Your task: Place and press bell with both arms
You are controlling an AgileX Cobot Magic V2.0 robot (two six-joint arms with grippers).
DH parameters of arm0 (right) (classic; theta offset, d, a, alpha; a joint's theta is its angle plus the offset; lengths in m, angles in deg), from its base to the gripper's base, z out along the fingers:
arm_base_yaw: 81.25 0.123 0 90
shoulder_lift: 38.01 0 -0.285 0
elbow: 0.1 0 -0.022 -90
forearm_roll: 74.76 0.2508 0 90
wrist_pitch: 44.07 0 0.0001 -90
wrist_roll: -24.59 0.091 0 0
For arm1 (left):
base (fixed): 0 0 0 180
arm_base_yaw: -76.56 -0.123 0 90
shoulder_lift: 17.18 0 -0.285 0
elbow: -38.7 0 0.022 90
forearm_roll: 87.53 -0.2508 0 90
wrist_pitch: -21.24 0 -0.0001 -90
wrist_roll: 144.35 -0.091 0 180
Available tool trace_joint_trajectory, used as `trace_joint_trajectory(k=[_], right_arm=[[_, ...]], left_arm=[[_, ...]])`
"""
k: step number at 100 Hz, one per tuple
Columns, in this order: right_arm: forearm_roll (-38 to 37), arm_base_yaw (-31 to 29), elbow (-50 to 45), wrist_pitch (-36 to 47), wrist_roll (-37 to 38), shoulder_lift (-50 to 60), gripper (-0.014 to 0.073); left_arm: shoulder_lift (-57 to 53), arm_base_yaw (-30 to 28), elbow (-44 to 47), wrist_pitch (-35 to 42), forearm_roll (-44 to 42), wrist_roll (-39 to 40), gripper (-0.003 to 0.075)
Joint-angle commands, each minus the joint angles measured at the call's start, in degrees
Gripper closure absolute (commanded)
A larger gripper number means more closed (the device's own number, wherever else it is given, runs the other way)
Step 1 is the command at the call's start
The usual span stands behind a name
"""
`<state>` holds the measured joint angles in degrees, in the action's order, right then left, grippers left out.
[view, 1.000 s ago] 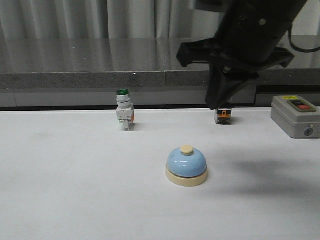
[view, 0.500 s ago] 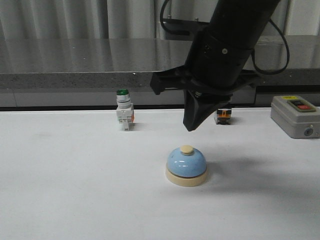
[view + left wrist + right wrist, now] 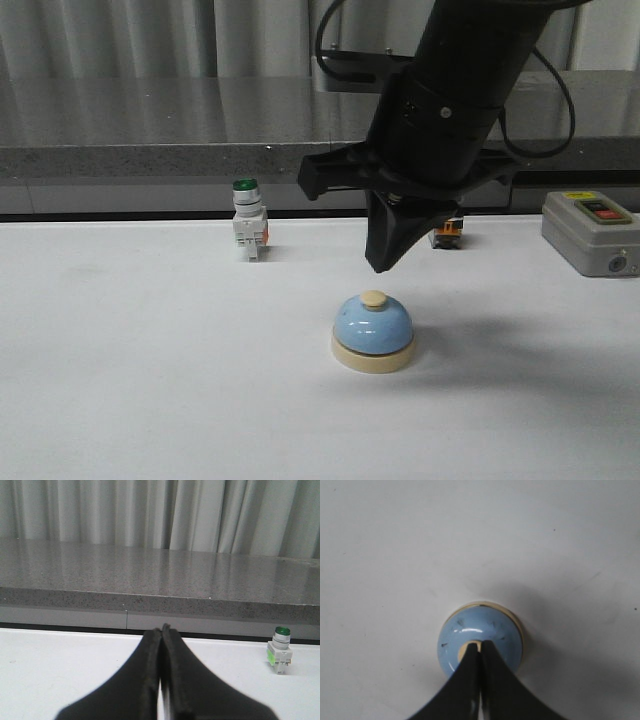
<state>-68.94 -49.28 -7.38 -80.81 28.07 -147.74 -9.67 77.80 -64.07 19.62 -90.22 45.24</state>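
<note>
Above the bell, right end effector — closed — has dipped lower.

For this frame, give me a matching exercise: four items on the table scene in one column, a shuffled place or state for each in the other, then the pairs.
1. bell
2. right hand
3. green-capped switch
4. grey control box

A. far right of the table
B. shut, tip poised just above the cream button
C. mid-table, blue dome on cream base
D. upright near the back edge, left of the bell

Pairs: 1-C, 2-B, 3-D, 4-A
</note>
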Motion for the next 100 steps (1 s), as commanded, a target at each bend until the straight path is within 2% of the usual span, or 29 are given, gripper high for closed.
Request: trace_joint_trajectory(k=[1,47,80,100], right_arm=[[0.45,-0.02,1.93,1.27,-0.81,2.47,0.0654],[0.62,-0.02,1.93,-2.11,-0.81,-2.55,0.0654],[-2.83,-0.61,1.93,-3.24,-0.75,6.8,0.0654],[-3.32,-6.22,1.66,-3.11,-0.71,15.02,0.0654]], left_arm=[[-1.64,0.01,2.43,4.96,0.43,0.4,0.0741],[-1.64,0.01,2.43,4.96,0.43,0.4,0.0741],[-1.64,0.01,2.43,4.96,0.43,0.4,0.0741],[-1.64,0.01,2.43,4.96,0.43,0.4,0.0741]])
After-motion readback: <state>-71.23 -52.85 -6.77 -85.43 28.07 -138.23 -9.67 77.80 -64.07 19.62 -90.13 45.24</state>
